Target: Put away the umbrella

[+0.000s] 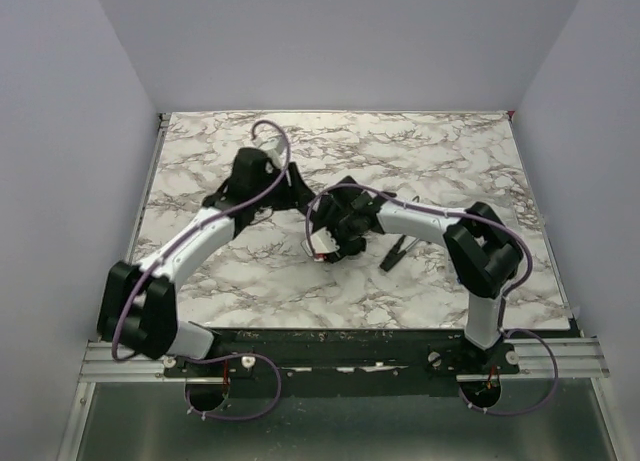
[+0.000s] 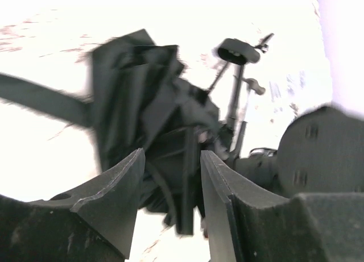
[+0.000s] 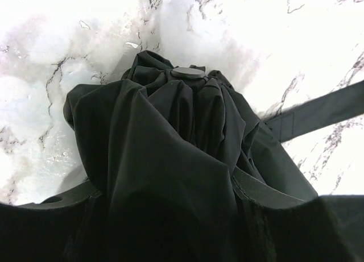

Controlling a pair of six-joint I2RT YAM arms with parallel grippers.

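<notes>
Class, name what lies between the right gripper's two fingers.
The umbrella: its bunched black fabric fills the whole gap between the right gripper's fingers. The right wrist view shows this.

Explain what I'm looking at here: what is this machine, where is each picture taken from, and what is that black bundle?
These are two robot arms bolted at the near edge of a marble table. The wide picture looks down from above and behind them: the left arm is on the left, the right arm on the right. The other two pictures come from a camera on each wrist. The black bundle is a folded umbrella. The right gripper is closed around its fabric. The left gripper is open, close to the umbrella; that view is blurred.
</notes>
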